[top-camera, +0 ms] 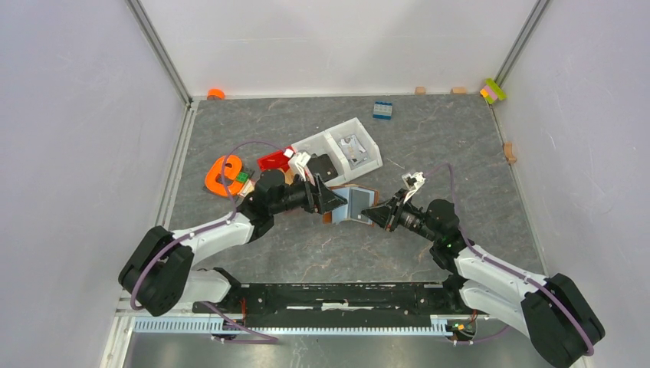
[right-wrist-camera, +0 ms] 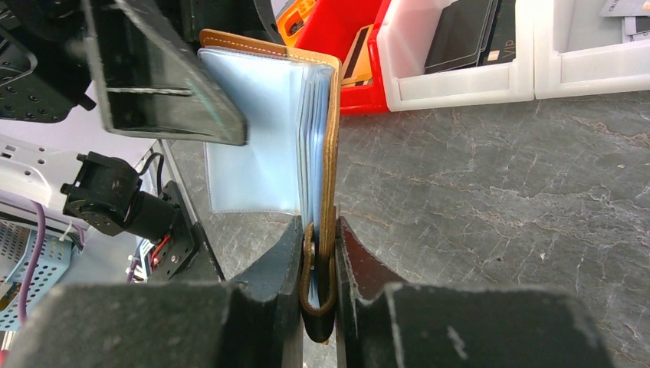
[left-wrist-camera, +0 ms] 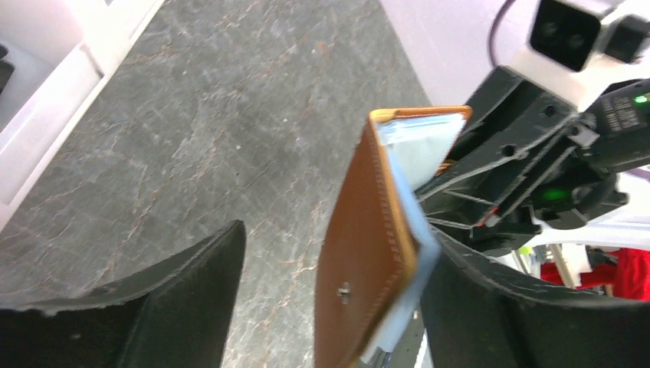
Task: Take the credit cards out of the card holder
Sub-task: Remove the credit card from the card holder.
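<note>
The brown card holder (top-camera: pixel 346 207) is held open and on edge above the table between both grippers. My right gripper (top-camera: pixel 371 215) is shut on its lower edge and strap loop (right-wrist-camera: pixel 318 276). Pale blue sleeves (right-wrist-camera: pixel 257 138) fan out from the brown cover (right-wrist-camera: pixel 331 146); I cannot tell cards from sleeves. My left gripper (top-camera: pixel 331 201) is open, with the holder (left-wrist-camera: pixel 368 253) between its fingers, close to the right finger (left-wrist-camera: pixel 506 314) and far from the left one (left-wrist-camera: pixel 169 307). One left finger (right-wrist-camera: pixel 161 77) overlaps the top of the sleeve. A tan flat card-like piece (right-wrist-camera: pixel 356 55) lies in the red bin.
A red bin (top-camera: pixel 274 159) and two white bins (top-camera: pixel 345 146) stand just behind the grippers; one white bin holds a black wallet-like item (right-wrist-camera: pixel 460 34). An orange object (top-camera: pixel 224 175) lies at left. A blue brick (top-camera: pixel 382 110) and small blocks sit near the back wall.
</note>
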You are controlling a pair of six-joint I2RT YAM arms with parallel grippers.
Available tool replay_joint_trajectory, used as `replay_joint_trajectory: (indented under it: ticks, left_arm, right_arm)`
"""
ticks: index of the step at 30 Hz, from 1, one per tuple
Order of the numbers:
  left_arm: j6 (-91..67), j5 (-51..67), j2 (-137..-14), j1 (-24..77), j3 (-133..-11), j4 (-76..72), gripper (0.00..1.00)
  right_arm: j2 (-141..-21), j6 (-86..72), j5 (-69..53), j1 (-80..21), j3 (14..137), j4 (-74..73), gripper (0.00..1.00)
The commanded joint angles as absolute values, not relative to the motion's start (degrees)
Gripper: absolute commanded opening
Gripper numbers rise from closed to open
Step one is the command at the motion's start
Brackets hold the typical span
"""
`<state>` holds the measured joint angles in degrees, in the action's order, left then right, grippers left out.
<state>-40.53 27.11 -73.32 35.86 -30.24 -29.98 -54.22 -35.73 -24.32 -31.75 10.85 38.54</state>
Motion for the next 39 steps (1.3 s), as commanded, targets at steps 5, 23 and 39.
replay_joint_trajectory:
  ticks: [5,23,39]
  left_arm:
    - [-37.0,27.1,-73.6,36.0,-33.1,-27.8,0.51]
    - [-33.2,2.1,-67.2,36.1,-36.6,-5.8,0.73]
    - [-32.4,22.7,-57.4,39.3,-28.7,-27.7,0.45]
  right_arm:
    - [-50.5,-35.4,-23.1,-31.5,11.7,40.7,0.06]
    - [-45.9,-36.1,-21.5,-29.5,12.4,35.9,0.02]
    - [-50.0,-34.6,-13.0,-29.5,14.7,27.9,0.00]
